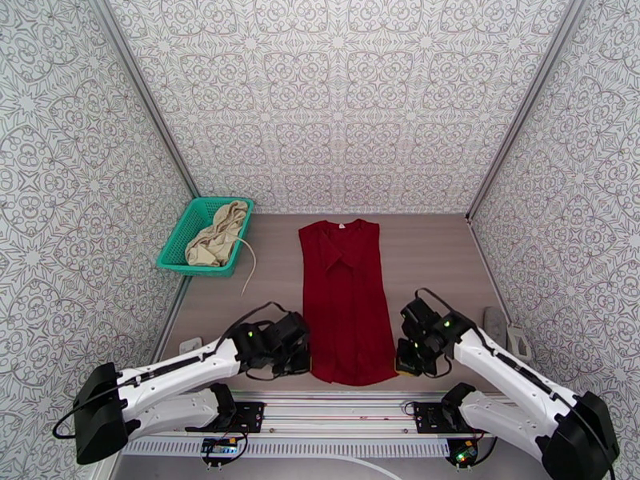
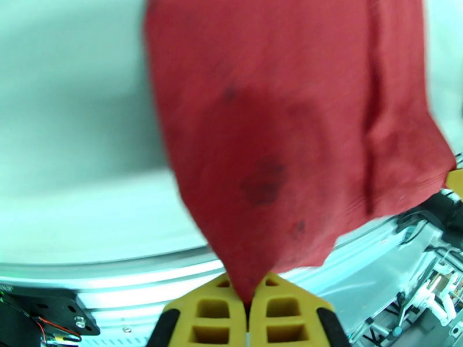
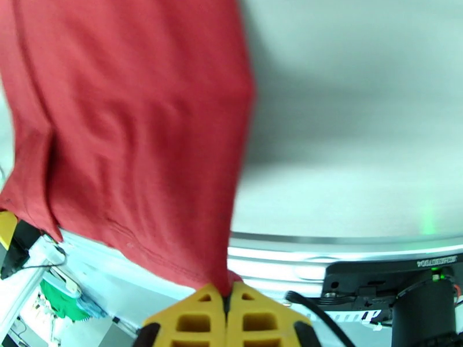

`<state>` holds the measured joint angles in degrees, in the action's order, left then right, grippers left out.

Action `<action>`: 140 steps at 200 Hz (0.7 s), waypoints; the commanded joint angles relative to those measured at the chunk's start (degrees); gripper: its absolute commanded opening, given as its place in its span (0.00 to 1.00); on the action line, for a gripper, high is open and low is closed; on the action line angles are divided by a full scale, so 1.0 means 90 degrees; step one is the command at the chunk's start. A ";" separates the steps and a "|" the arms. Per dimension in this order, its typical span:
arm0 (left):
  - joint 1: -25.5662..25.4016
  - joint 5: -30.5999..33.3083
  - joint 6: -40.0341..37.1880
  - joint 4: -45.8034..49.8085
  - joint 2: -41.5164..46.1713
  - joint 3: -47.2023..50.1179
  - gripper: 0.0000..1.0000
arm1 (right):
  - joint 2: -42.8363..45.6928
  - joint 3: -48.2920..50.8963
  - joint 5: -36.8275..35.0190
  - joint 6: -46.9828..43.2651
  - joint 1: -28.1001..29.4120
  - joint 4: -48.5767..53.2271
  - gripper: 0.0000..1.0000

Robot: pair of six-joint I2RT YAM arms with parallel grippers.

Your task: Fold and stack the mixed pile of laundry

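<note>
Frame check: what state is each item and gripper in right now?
dark red shirt, flat on the table, unfolded
teal basket, upright
cream-beige garment, crumpled, unfolded, in the basket
white cord, trailing from the basket onto the table
left gripper, shut on a near shirt corner
right gripper, shut on the other near corner

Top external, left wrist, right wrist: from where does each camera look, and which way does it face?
Top external: above and behind the arms, facing down and forward over the table; it sees the shirt and the basket; both arms show.
Left wrist: on the left arm, facing along its fingers; the left gripper is shut on a hem corner of the shirt.
Right wrist: on the right arm, facing likewise; the right gripper is shut on a hem corner too.
Shared: all three views see the shirt.
</note>
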<state>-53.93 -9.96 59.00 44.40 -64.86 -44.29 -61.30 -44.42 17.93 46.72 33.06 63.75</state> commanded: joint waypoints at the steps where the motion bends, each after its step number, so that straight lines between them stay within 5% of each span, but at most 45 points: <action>1: 0.0392 0.0239 -0.0706 0.0310 -0.0149 -0.0587 0.00 | -0.0354 -0.0898 -0.0732 -0.0084 0.0033 0.0307 0.00; 72: 0.2227 -0.0154 -0.2506 -0.0205 -0.1293 -0.2070 0.00 | -0.2026 -0.3081 -0.1245 -0.0949 -0.0738 -0.0200 0.00; 140: 0.3209 -0.0706 -0.3214 -0.1172 -0.3103 -0.3465 0.00 | -0.4212 -0.5194 -0.0892 -0.1513 -0.1554 -0.0965 0.00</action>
<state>-27.49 -12.84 33.98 39.27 -87.83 -71.33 -93.56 -84.55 8.73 36.05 20.88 58.50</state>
